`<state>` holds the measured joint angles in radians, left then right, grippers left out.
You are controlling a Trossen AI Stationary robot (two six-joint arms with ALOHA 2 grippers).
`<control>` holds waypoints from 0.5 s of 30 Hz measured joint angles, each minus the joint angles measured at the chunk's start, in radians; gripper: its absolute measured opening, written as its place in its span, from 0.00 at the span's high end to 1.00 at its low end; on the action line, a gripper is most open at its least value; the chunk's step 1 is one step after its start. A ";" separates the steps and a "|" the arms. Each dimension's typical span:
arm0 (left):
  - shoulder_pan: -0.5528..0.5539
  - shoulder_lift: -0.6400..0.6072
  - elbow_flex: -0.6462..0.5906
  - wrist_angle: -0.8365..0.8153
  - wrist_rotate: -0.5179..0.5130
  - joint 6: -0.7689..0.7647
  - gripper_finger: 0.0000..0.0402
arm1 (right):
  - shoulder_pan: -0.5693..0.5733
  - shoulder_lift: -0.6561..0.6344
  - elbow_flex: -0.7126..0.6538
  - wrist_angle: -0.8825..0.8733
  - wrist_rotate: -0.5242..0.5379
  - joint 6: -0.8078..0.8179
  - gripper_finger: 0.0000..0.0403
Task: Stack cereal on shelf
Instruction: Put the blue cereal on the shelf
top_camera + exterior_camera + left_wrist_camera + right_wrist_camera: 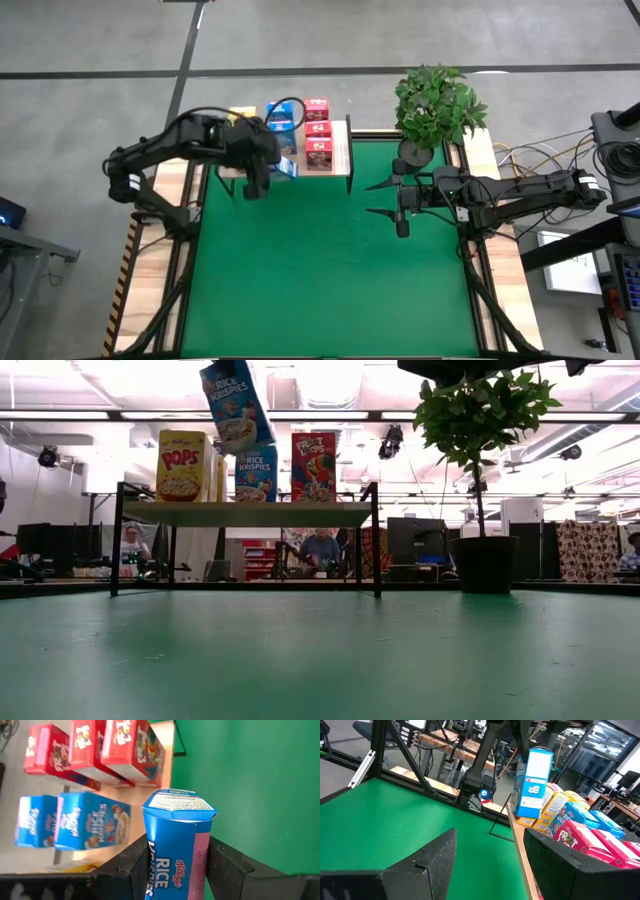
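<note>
Three red cereal boxes, three blue, one shelf.

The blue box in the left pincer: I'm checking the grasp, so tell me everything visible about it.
The blue box is a small cardboard Rice Krispies carton with a pink side strip and a closed, slightly creased top flap. The left pincer is shut on it, one finger pressing each side. It hangs tilted in the air above the shelf, clear of the boxes standing there and touching nothing but the fingers.

The shelf stood at the mat's far edge, cereal boxes on it (in rows); the plant stood to its right.
</note>
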<state>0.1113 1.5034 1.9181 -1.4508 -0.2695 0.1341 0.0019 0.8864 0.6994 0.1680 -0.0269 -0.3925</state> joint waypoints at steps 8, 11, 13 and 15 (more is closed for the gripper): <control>0.049 0.086 0.156 -0.097 0.002 0.085 0.64 | 0.000 0.000 0.000 0.000 0.000 0.000 0.45; 0.077 0.114 0.194 -0.111 0.040 0.087 0.64 | 0.000 0.000 0.000 -0.002 0.000 0.000 0.45; 0.098 0.132 0.208 -0.121 0.075 0.095 0.64 | 0.000 0.000 0.000 -0.006 0.000 0.007 0.45; 0.120 0.148 0.209 -0.121 0.082 0.102 0.64 | 0.000 0.000 0.000 -0.007 0.000 0.011 0.45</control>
<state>0.2308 1.6514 2.1275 -1.5713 -0.1875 0.2358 0.0017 0.8864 0.6994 0.1612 -0.0269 -0.3815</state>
